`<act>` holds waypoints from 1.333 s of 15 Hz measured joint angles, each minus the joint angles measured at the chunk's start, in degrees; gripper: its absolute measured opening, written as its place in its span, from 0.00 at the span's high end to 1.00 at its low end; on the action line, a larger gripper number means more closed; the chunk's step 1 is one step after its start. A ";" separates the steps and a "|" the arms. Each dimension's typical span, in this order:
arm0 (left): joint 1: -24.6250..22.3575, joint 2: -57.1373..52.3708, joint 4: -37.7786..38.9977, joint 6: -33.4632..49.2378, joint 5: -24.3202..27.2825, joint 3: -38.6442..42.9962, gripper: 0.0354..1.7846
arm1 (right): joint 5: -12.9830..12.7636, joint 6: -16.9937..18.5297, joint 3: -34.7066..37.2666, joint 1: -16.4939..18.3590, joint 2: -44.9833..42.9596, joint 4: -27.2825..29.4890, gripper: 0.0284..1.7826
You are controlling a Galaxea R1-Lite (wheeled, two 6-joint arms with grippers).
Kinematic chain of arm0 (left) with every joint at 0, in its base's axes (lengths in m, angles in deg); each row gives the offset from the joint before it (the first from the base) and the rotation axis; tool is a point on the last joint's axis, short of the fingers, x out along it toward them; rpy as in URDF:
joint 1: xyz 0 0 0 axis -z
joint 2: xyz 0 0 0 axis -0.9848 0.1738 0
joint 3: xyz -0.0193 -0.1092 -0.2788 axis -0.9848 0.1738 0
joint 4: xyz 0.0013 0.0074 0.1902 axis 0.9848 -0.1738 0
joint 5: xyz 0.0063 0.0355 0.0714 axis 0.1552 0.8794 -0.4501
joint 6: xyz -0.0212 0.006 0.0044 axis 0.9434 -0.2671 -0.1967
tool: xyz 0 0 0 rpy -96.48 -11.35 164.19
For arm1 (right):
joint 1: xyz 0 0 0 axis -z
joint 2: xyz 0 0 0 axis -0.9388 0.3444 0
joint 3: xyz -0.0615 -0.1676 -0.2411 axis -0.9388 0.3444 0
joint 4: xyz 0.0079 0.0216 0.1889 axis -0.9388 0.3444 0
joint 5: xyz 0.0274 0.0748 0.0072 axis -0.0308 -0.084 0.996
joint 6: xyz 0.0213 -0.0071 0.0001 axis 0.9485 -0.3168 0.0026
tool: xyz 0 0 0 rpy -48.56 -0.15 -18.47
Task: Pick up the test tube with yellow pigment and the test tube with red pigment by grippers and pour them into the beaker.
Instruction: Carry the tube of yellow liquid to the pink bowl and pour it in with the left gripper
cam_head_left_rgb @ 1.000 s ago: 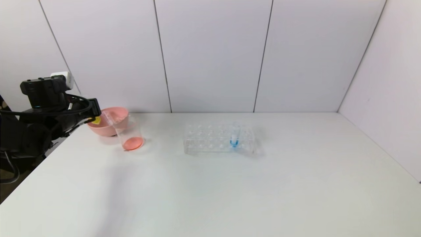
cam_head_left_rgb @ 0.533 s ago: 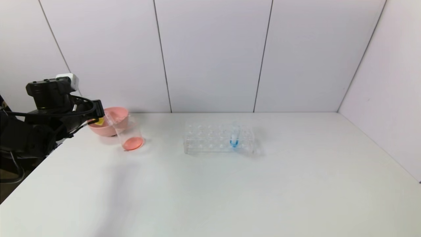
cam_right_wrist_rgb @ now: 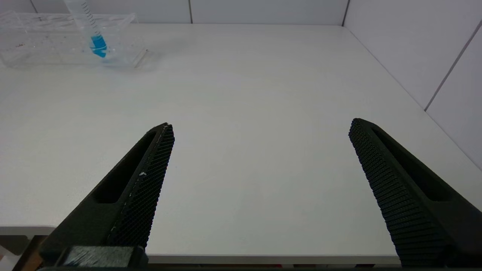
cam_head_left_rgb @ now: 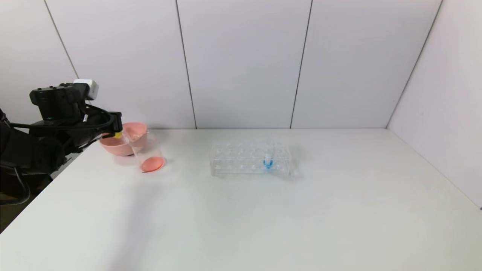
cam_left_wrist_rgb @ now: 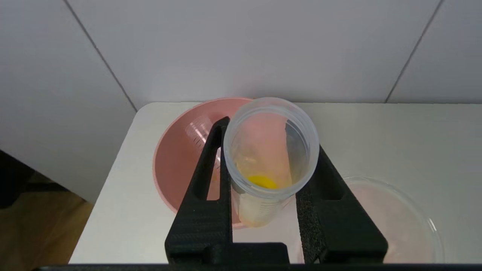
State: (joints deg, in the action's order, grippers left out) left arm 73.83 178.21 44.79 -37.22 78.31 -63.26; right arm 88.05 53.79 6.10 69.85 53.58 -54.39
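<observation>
Yellow liquid: a small pool sat at the rounded tip of the yellow tube [cam_left_wrist_rgb: 269, 165], which the left hand [cam_left_wrist_rgb: 263, 150] gripped between both pads, its open mouth turned toward the wrist camera.
Left hand: closed on the yellow tube at the tabletop's [cam_head_left_rgb: 263, 210] far left, about ten o'clock in the head view, just over the pink bowl [cam_head_left_rgb: 130, 145] and beside the beaker [cam_head_left_rgb: 148, 152].
Beaker: stood upright at the bowl's near right side, touching or nearly so, with red-orange liquid already in its bottom.
Red tube: I could not make it out for certain; a clear tube seemed to lie in the bowl.
Right hand: its pads [cam_right_wrist_rgb: 150, 188] stood wide apart, gripping nothing, low over the tabletop's near edge at about five o'clock, outside the head view.
Rack: the clear rack [cam_head_left_rgb: 250, 158] stood mid-tabletop, well apart, with only the blue tube [cam_head_left_rgb: 268, 154] in it.
Handling: the tube looked light, stiff, smooth and likely slippery; a mid-barrel hold seemed soundest, firm but not crushing.
Risk: tipped too early, the liquid might land in the bowl instead.
</observation>
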 joint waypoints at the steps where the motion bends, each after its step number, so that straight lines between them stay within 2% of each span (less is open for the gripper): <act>1: -0.48 -0.02 -1.01 -0.91 1.71 -0.48 0.74 | 0.02 0.00 0.00 0.00 0.00 0.02 0.05; 6: -4.30 -0.52 -4.35 -6.58 13.43 -2.24 0.74 | 0.02 0.00 0.00 0.00 0.00 0.02 0.05; 9: -6.28 -1.13 -10.44 -11.43 19.30 -4.45 0.74 | 0.02 0.00 0.00 0.00 0.00 0.02 0.05; 15: -7.55 -2.29 -29.43 -24.76 21.18 -12.39 0.74 | 0.00 -0.02 0.00 0.00 0.00 0.02 0.05; 17: -7.67 -2.27 -30.43 -25.53 22.08 -13.35 0.74 | 0.00 0.00 0.00 0.00 0.00 0.02 0.05; 20: -8.37 -2.12 -30.48 -26.40 26.69 -13.84 0.74 | 0.00 0.00 0.00 0.00 0.00 0.02 0.05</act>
State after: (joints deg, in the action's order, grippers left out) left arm 65.45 176.09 14.31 -63.62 104.99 -77.10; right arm 88.05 53.79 6.10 69.85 53.58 -54.37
